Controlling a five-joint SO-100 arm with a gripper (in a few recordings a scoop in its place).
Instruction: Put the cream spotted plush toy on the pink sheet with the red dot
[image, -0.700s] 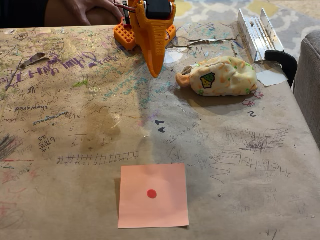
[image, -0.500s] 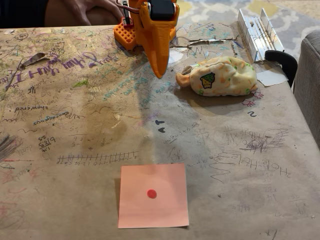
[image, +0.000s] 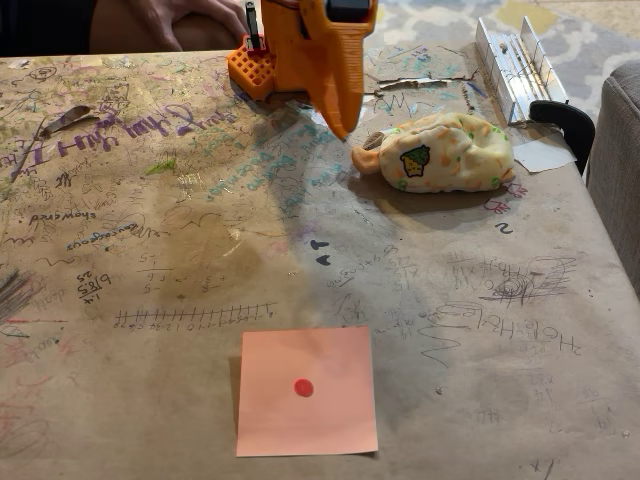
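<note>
The cream spotted plush toy lies on its side at the back right of the scribbled brown table, its cartoon patch facing the camera. My orange gripper points down just left of the toy's orange end, a little above the table and apart from it. Its jaws look closed into one point, with nothing between them. The pink sheet lies flat near the front edge with its red dot in the middle, far from toy and gripper.
The arm's orange base stands at the back edge. A metal rail, a black clamp and a white paper scrap sit right of the toy. A grey sofa borders the right side. A person sits behind the table.
The gripper has swung to the right and risen slightly, so its tip is now close to the toy's left end. Toy and sheet have not moved.
</note>
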